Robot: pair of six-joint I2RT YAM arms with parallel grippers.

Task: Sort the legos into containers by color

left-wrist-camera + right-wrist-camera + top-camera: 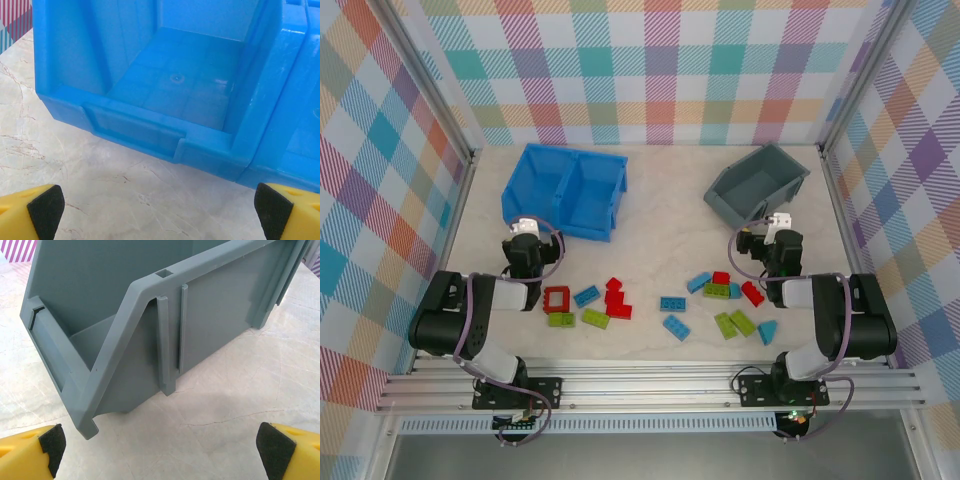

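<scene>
Red, lime green and blue legos lie loose on the table in two groups. The left group holds a red hollow frame (557, 298), a blue brick (586, 296) and green bricks (595, 318). The right group lies around a green brick (717, 291) and a red one (752, 293). The blue two-compartment bin (565, 190) stands at the back left, the grey bin (757, 185) at the back right. My left gripper (160, 212) is open just before the blue bin (150, 135), nothing between its pads (46, 207). My right gripper (160, 452) is open before the grey bin (150, 340), holding nothing.
Both arms reach out over the table, the left (527, 240) behind the left group and the right (778, 238) behind the right group. Two blue bricks (672, 303) lie between the groups. Checked walls close in the table on three sides.
</scene>
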